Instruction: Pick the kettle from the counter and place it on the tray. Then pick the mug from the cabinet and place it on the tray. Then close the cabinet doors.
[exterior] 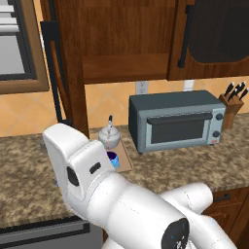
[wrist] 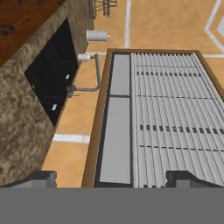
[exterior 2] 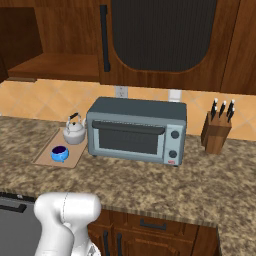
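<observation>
The silvery-white kettle (exterior: pixel 109 136) (exterior 2: pixel 74 131) stands upright on the far end of the tan tray (exterior: pixel 125 158) (exterior 2: pixel 46 151). On the tray's near end sits the blue mug (exterior: pixel 113 158) (exterior 2: pixel 59 153), partly hidden behind my arm in the left base view. The tray lies on the speckled counter (exterior: pixel 194 163) (exterior 2: pixel 150 185). Above, the cabinet (exterior: pixel 126 34) (exterior 2: pixel 50 30) shows its bare shelf (exterior: pixel 126 68) (exterior 2: pixel 55 66); its left door (exterior: pixel 73 73) stands swung open, its right door (exterior: pixel 214 34) (exterior 2: pixel 160 40) is shut. In the hand view my gripper (wrist: pixel 113 178) is open with nothing between its fingertips (wrist: pixel 43 177).
A grey toaster oven (exterior: pixel 175 121) (exterior 2: pixel 135 132) stands right of the tray, with a knife block (exterior: pixel 233 104) (exterior 2: pixel 217 132) further right. The hand view looks at a window with blinds (wrist: pixel 166 118), a dark sink (wrist: pixel 54 83) and a faucet (wrist: pixel 89 74). Lower drawers (exterior 2: pixel 150 227) sit under the counter.
</observation>
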